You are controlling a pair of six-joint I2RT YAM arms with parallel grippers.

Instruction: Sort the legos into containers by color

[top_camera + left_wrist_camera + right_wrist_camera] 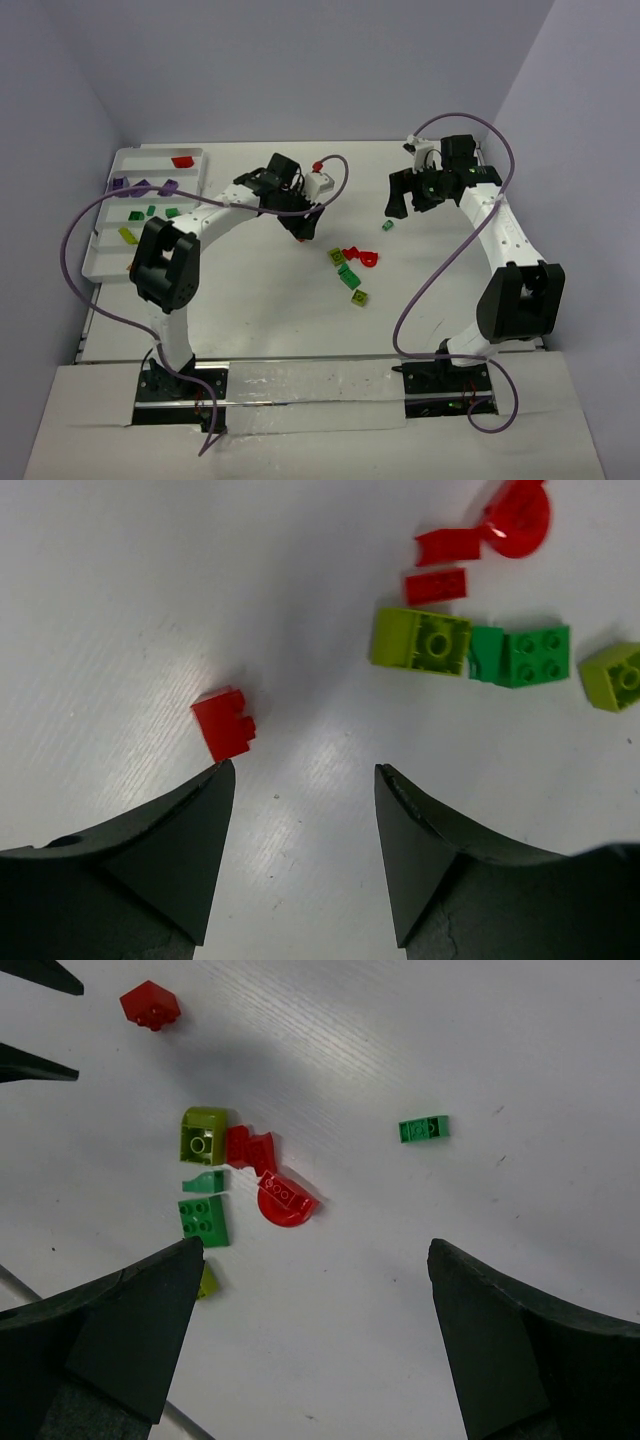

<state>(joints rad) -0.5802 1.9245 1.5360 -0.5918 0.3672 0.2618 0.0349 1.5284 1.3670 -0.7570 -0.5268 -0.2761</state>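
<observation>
My left gripper (304, 766) is open over bare table, low down, with nothing between its fingers. A small red lego (224, 723) lies just past its left fingertip. Further right lies a cluster of legos (350, 268): red pieces (435, 585), a lime brick (420, 640) and a green brick (522, 656). My right gripper (315, 1244) hangs wide open and empty above the table, right of that cluster. A lone green lego (423, 1128) lies ahead of it. The white tray of containers (104, 262) at far left holds a red, three purple, green and lime pieces.
Another lime brick (612, 676) sits at the cluster's near end. The red round piece (285, 1200) lies by the green brick (204, 1220). Purple cables loop from both arms over the table. Grey walls close in the back and sides.
</observation>
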